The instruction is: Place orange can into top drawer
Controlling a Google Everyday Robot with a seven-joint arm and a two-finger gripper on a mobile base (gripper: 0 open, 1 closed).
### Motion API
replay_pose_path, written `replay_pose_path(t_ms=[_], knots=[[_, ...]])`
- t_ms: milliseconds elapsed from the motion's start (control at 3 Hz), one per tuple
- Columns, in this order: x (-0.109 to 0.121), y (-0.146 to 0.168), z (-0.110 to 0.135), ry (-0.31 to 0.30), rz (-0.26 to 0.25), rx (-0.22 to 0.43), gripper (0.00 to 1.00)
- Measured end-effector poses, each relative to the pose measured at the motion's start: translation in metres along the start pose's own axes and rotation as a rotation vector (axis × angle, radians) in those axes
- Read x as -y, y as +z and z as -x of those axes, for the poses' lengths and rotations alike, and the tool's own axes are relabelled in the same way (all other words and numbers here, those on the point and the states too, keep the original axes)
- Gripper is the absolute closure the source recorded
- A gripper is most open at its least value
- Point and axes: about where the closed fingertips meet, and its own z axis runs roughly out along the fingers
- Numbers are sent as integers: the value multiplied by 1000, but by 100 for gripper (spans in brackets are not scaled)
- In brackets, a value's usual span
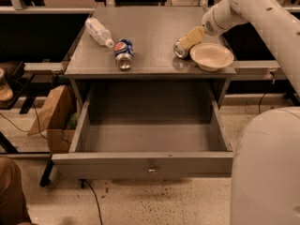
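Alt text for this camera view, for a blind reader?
The gripper is at the orange can, which lies on the cabinet top beside a bowl. The top drawer below stands open. A Pepsi can and bottle lie to the left.

- 2 cans lie on the cabinet top: 1 orange can (180, 49) and 1 blue can (123, 54).
- 1 clear plastic bottle (98, 32) lies at the back left.
- 1 pale bowl (211, 56) sits just beside the orange can.
- 1 top drawer (93, 165) stands open, with 1 small knob (151, 169) on its front.
- 1 grey cabinet (150, 22).
- 1 robot arm (262, 8) has 1 gripper (187, 42), at the orange can.
- 1 cardboard box (54, 111) sits on the floor, left.
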Motion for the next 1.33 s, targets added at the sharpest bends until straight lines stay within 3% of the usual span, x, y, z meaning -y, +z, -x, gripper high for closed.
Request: replay_pose_path(t_ms=[667,1333], knots=[[-13,29,1,17,43,-7,0],[-35,55,9,-13,123,-22,0]])
